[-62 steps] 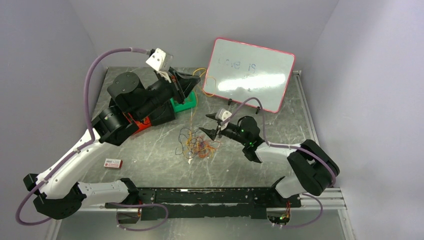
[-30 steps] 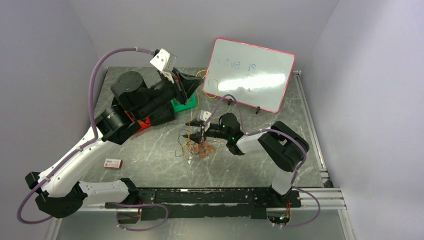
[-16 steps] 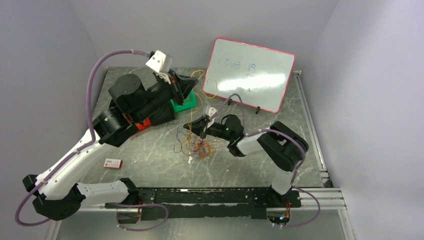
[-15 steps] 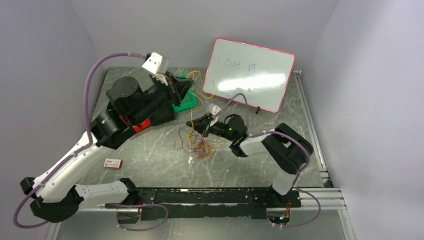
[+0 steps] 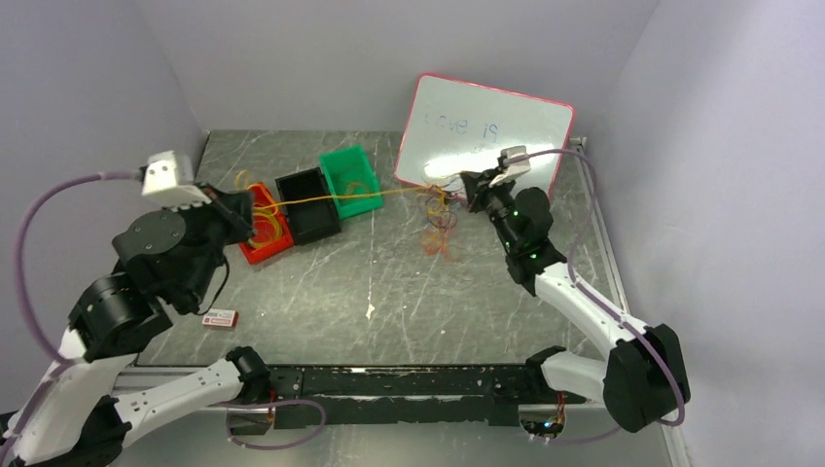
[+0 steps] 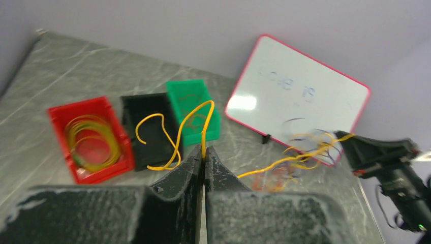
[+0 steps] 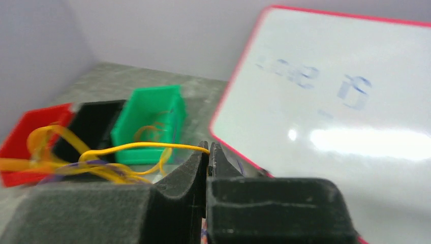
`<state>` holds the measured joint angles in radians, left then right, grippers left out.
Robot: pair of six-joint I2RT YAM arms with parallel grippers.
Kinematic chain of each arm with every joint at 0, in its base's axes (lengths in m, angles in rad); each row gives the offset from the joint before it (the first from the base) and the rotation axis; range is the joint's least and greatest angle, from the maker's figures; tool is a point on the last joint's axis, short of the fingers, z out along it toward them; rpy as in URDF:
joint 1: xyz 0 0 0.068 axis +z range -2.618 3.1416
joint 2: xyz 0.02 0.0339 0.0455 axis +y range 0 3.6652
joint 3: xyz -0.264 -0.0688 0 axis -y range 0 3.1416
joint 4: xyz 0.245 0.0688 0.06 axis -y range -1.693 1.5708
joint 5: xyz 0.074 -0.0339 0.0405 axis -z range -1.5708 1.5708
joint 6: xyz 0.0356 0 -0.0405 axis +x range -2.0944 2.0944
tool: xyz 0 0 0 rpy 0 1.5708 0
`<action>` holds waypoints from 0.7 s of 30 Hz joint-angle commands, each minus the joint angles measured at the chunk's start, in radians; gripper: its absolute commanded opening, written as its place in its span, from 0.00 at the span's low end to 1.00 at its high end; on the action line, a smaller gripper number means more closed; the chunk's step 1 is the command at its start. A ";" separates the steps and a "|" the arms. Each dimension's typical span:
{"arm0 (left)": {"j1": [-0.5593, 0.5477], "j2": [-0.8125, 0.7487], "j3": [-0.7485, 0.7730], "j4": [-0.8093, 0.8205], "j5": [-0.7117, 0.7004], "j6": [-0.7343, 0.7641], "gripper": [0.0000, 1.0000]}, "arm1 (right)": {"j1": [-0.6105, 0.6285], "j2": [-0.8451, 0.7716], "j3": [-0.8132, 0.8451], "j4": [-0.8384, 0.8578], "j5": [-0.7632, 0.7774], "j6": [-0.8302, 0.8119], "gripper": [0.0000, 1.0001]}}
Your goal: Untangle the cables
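**Yellow cable stretched between two arms**

From above: the left jaws, over the red bin [image 5: 268,251], and the right jaws, at the middle of the whiteboard's lower edge, are each clenched on the same yellow cable [image 5: 331,199]. It runs in a nearly straight line between them, crossing above the black bin [image 5: 316,229] and the green bin [image 5: 358,206]. The rest of the cables [image 5: 440,229], an orange, yellow and dark knot, bunch just below the right jaws. Whether the knot rests on the bench [image 5: 389,292] cannot be told. A small red-and-white box [image 5: 221,318] lies near the bench's front left, well apart from the knot.

Left wrist: the left jaws are pressed together on the yellow cable. One part of it curls up in front of the green and black bins. Another part leads right to the blurred knot before the whiteboard. Yellow-green loops [image 6: 91,142] lie coiled in the red bin.

Right wrist: the right jaws pinch the yellow cable at their tips. It arcs left toward the three bins, where more yellow strands blur in front of them.
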<state>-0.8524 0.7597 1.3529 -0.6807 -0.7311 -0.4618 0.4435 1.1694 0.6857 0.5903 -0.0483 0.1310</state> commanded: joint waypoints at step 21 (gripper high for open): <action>-0.008 0.031 0.487 -0.237 -0.524 0.363 0.07 | -0.314 0.020 -0.083 -0.465 0.356 0.208 0.00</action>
<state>-0.8543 0.8124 1.7664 -0.9993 -1.1126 -0.2806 0.1631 1.1790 0.6388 0.1440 0.2272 0.3130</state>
